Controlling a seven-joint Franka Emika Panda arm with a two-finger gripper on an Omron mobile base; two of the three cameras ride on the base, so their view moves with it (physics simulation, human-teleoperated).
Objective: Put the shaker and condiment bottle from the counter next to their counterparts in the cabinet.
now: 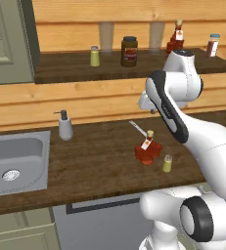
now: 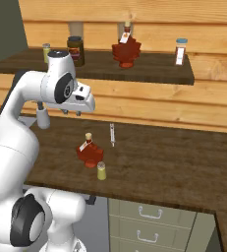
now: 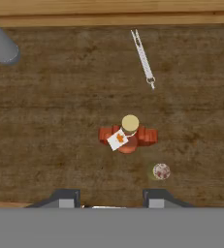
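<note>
The red ridged condiment bottle (image 1: 147,149) (image 2: 89,151) stands upright on the dark wooden counter (image 1: 100,161), and the small yellow-green shaker (image 1: 168,163) (image 2: 101,171) stands just beside it towards the front. My gripper (image 2: 71,113) hangs well above them, pointing down, jaws apart with nothing between them. In the hand view the bottle (image 3: 128,137) lies ahead of the gripper (image 3: 112,198) and the shaker (image 3: 161,171) is just off its right finger. In the cabinet (image 1: 65,66), the twin shaker (image 1: 95,56) stands at the left and the twin bottle (image 1: 175,39) further right.
A dark brown jar (image 1: 129,51) and a reddish-brown shaker (image 1: 213,45) share the cabinet floor. A grey soap dispenser (image 1: 64,126) stands by the steel sink (image 1: 16,161). A thin metal utensil (image 1: 138,128) lies behind the bottle. The grey-green door (image 1: 7,39) is closed at the left.
</note>
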